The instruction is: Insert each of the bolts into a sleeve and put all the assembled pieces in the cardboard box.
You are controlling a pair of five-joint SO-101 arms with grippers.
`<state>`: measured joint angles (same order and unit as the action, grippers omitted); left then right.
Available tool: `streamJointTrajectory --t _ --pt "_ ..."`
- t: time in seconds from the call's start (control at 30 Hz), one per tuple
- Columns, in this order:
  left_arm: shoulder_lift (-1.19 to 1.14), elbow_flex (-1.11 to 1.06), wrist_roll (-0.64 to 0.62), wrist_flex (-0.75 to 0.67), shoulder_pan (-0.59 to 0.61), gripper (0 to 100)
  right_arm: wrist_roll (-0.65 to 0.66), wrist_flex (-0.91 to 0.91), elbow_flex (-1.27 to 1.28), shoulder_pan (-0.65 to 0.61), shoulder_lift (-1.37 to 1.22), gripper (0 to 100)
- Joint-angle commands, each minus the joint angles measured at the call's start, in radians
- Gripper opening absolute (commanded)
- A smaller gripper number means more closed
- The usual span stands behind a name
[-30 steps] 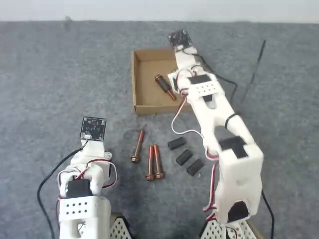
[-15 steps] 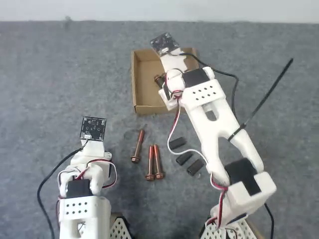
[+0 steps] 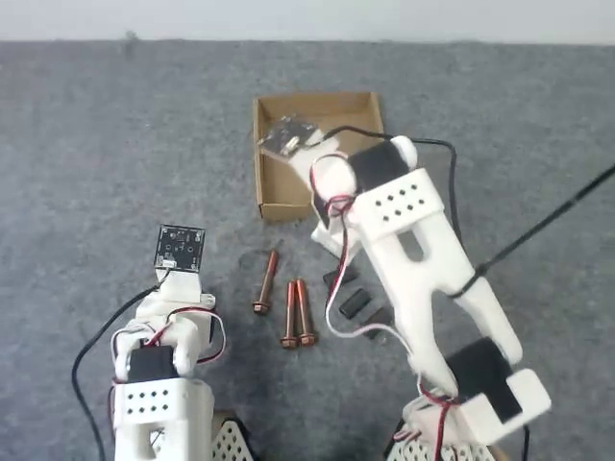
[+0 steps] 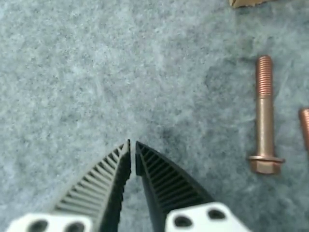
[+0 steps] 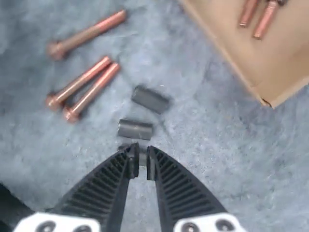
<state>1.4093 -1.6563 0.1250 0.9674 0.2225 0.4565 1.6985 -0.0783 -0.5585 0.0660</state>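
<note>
Three copper bolts (image 3: 288, 305) lie loose on the grey carpet, and several black sleeves (image 3: 356, 303) lie just right of them, partly under the right arm (image 3: 404, 221). In the right wrist view my right gripper (image 5: 139, 157) hangs shut and empty above the sleeves (image 5: 135, 129), near the cardboard box (image 5: 231, 63). Two copper ends (image 5: 267, 17) show inside that box. My left gripper (image 4: 133, 144) is shut over bare carpet, with one bolt (image 4: 264, 113) off to its side. The left arm (image 3: 159, 355) sits at the near left.
The cardboard box (image 3: 258, 158) stands open at the back centre, with the right arm's wrist over its near half. A black cable (image 3: 557, 211) runs off to the right. Grey carpet stretches left of the box and the bolts.
The right arm has swung back from over the box's far side toward the sleeves, and now covers the assembled piece in the box. The left arm has stayed still.
</note>
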Motion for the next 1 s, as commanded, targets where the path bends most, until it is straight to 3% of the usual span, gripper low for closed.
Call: streamJointTrajectory --t 0.0,0.23,0.6,0.77,0.97 --pt "0.015 0.047 0.009 -0.002 0.008 1 0.052 0.022 0.057 -0.054 0.108 0.7" --pt "0.015 0.047 0.009 -0.002 0.008 1 0.196 -0.117 0.368 -0.16 0.325 0.8" --pt "0.015 0.047 0.011 -0.002 0.008 1 0.514 -0.283 0.647 -0.154 0.437 2.4" --pt "0.015 0.047 0.011 -0.002 0.008 1 0.529 -0.432 0.741 -0.124 0.437 14.6" --pt "0.015 0.047 0.011 -0.002 0.006 1 0.6 -0.538 0.767 -0.087 0.372 14.3"
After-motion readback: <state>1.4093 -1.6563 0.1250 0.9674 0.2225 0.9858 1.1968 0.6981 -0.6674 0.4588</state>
